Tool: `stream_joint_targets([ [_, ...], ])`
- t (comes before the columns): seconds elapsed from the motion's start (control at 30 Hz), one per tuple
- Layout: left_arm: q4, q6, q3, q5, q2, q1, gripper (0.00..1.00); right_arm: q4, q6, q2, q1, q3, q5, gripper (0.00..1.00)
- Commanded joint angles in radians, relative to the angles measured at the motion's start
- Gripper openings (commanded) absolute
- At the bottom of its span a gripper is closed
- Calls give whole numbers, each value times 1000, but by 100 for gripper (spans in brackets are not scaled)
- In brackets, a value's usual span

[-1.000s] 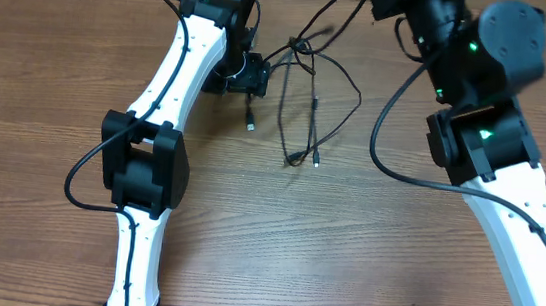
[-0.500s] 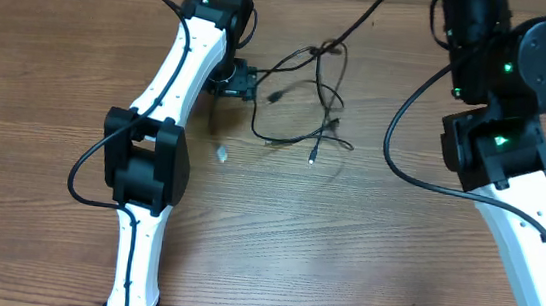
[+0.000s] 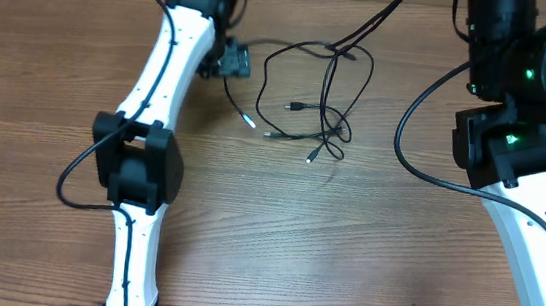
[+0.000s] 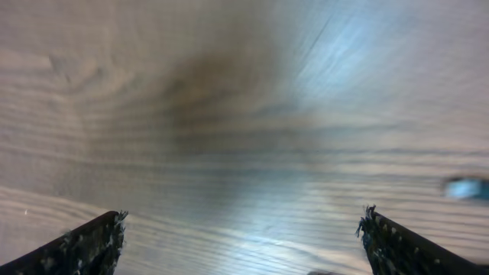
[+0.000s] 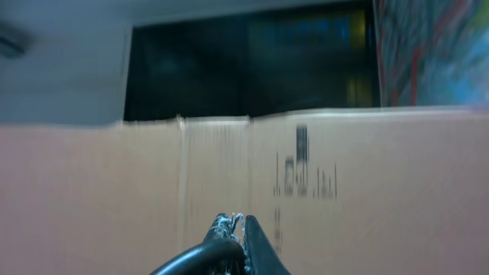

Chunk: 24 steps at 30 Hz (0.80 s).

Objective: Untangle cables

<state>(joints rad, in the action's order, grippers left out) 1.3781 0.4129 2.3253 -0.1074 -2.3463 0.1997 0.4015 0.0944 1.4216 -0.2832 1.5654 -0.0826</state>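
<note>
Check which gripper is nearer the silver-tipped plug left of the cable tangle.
Left. The left gripper sits just up-left of the plug in overhead; the right gripper is beyond that view's top edge, far right, pinching a cable.

Thin black cables point(image 3: 340, 52) lie in a loose tangle of overlapping loops at upper-mid worktop point(image 3: 295, 236), w/ small plug ends splayed along the lower edge, one silver-tipped at left, & one strand angled up toward top-right, out of frame.
</note>
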Motion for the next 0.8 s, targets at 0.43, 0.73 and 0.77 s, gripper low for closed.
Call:
stream_joint_targets([
  [0.43, 41, -264, 143, 283, 139, -15, 91, -51, 5, 10, 4, 26, 5, 4],
  [0.73, 168, -340, 48, 283, 118, -14, 100, -111, 5, 10, 4, 26, -34, 4],
  [0.77, 182, -340, 30, 283, 115, -14, 99, -122, 5, 10, 4, 26, -38, 4],
])
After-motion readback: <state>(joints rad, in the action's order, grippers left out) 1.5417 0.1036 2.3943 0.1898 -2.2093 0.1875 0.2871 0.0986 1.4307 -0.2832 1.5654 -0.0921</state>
